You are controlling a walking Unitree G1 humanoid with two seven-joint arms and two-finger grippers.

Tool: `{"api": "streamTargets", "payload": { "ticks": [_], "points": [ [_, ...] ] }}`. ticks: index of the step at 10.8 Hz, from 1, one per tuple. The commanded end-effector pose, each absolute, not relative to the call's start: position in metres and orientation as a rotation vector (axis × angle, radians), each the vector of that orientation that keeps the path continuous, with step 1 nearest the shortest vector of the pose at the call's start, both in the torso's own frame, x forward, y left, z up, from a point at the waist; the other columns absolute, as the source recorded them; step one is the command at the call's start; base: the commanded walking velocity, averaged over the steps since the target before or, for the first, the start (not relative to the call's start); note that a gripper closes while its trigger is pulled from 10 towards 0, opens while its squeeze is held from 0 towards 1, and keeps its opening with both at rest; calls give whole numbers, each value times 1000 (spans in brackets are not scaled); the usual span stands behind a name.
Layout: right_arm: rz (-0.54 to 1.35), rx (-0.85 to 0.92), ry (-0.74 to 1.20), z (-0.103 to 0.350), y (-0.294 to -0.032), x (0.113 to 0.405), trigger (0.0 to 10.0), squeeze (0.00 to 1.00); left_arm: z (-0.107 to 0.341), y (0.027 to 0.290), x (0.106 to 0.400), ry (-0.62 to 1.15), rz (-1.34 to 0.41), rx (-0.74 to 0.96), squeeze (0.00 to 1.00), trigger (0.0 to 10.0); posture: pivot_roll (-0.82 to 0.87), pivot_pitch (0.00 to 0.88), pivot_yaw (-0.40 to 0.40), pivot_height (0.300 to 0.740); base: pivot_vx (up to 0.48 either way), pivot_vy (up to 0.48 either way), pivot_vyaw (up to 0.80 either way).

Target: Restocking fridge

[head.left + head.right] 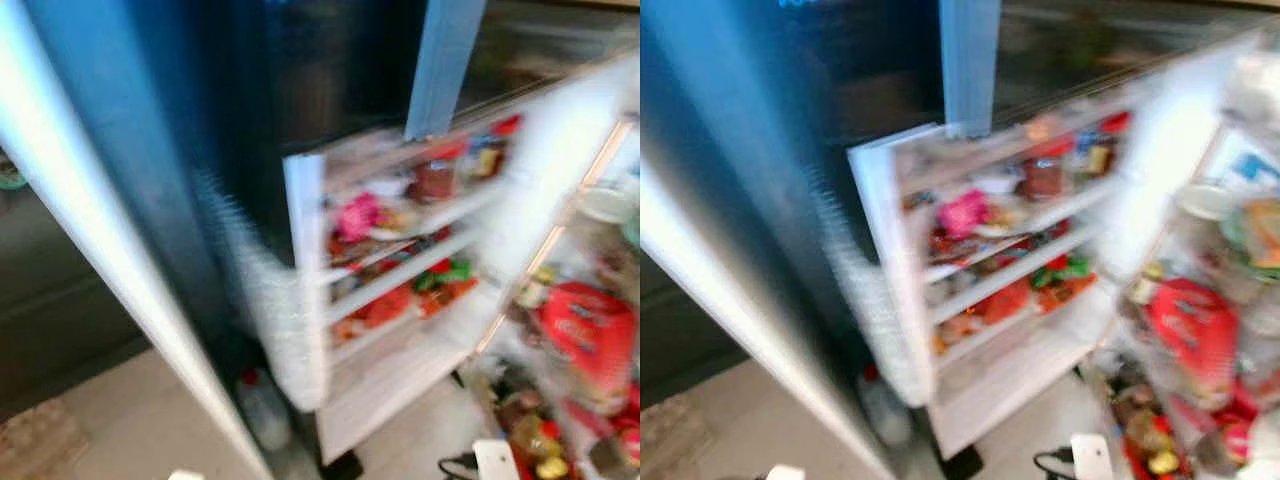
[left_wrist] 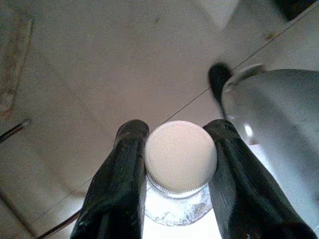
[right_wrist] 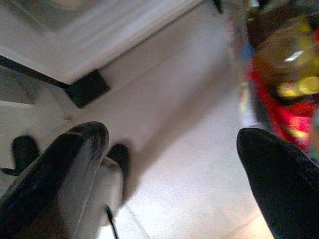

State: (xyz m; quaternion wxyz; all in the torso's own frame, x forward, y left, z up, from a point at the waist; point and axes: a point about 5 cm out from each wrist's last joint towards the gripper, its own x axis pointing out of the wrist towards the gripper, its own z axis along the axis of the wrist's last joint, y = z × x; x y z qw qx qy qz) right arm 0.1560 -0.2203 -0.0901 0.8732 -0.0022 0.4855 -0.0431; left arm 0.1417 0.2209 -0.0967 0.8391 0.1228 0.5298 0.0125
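White-capped clear plastic bottle (image 2: 180, 158), pinched by left claw (image 2: 174, 184), may slip during blurred walking toward open white fridge door (image 1: 400, 290); right claw (image 3: 169, 164) spread.

A clear plastic bottle (image 2: 177, 209) with a smooth matt white cap (image 2: 180, 157) sits between glossy black fingers (image 2: 119, 184). The fridge door (image 1: 150, 150) looks dark and glossy. The floor (image 3: 184, 149) is pale, smooth and matt.

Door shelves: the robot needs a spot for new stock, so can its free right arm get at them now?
Probably yes: the fridge door stands open, its shelves face outward, and the right end effector is open and holds nothing.
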Motion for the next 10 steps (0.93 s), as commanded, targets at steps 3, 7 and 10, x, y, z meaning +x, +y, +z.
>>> {"api": "streamTargets", "payload": {
  "ticks": [3, 7, 10],
  "points": [
    [-89, 9, 1013, -90, -218, 157, 10000, 0, -99, 225, 132, 1154, 23, 276, 0, 10000, -108, 0, 21, 740, 0, -425, 458],
    [-89, 9, 1019, -91, -218, 156, 10000, 0, -99, 225, 132, 1158, 23, 271, 0, 10000, -110, 0, 23, 740, 0, 0, 0],
    [-95, 9, 1019, -91, -218, 157, 10000, 0, -99, 225, 132, 1160, 17, 270, 0, 10000, -109, 0, 23, 740, 0, 0, 0]
  ]
}}
